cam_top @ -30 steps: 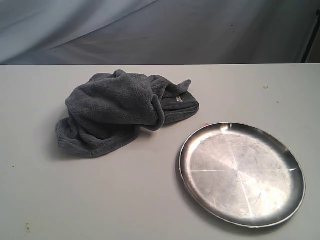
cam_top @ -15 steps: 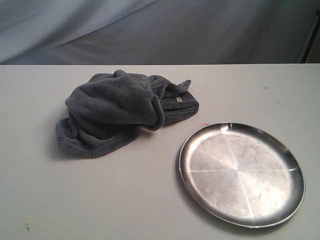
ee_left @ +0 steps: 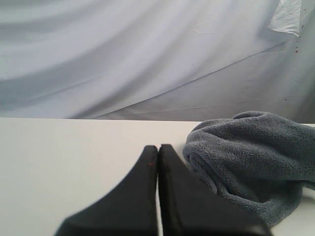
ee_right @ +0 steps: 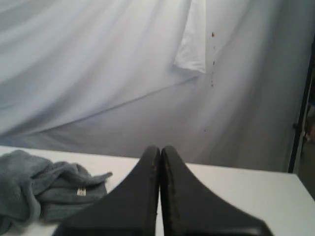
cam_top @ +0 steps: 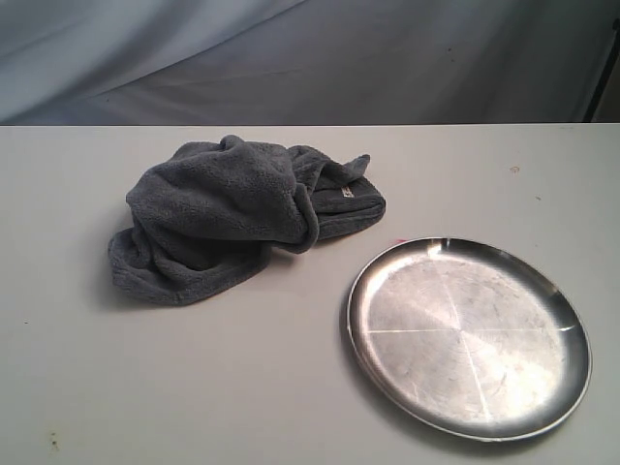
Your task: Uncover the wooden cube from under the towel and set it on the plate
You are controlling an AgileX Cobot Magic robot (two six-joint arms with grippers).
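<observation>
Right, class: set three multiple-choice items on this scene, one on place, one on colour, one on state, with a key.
1. In the exterior view, where is the towel relative to the plate? A on it; B left of it, apart; C right of it.
2. What colour is the towel? A white; B red; C dark grey.
3. How are the left gripper and right gripper? A both shut, empty; B both open; C one holds the towel.
Key: B, bare table shows between them; C, its plush is dark grey; A, each wrist view shows it closed on nothing.
</observation>
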